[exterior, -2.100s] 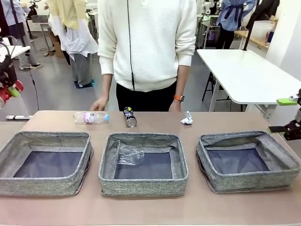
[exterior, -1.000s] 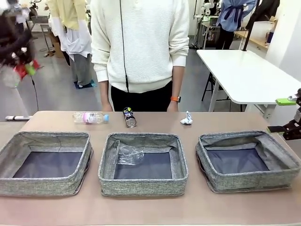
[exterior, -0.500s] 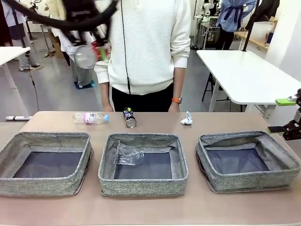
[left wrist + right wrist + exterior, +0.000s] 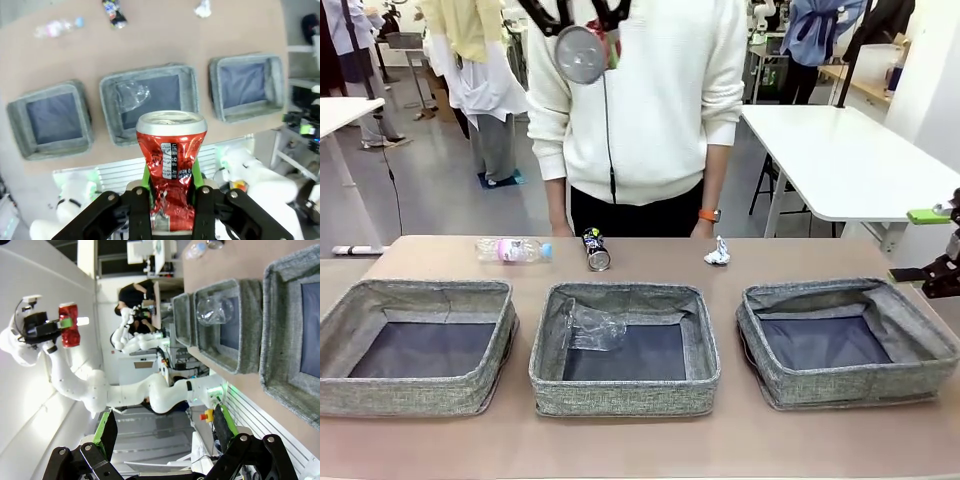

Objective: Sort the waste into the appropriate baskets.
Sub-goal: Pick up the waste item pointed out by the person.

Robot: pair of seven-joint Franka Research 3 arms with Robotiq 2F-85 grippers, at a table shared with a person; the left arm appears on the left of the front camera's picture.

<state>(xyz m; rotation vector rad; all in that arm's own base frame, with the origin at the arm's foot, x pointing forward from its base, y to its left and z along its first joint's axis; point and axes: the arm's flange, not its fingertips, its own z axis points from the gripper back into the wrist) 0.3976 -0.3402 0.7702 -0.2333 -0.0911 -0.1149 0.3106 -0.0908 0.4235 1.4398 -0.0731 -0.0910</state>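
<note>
The left jaws are clamped on the crushed red can (image 4: 171,160), held high over the worktop (image 4: 640,450) before the person (image 4: 640,100). Its long axis lies about level, across the way the jaws point, round end facing the front camera; the middle basket (image 4: 620,396) holds crumpled clear plastic (image 4: 592,325); the left basket (image 4: 420,398) and right basket (image 4: 840,392) lie either side. The right jaws hang wide open and empty near the right basket. Seen from the front, the left jaws are cut off overhead

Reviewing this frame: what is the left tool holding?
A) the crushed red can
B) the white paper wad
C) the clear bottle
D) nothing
A: in the left wrist view, the left tool is closed on the sides of the crushed red can.
</note>
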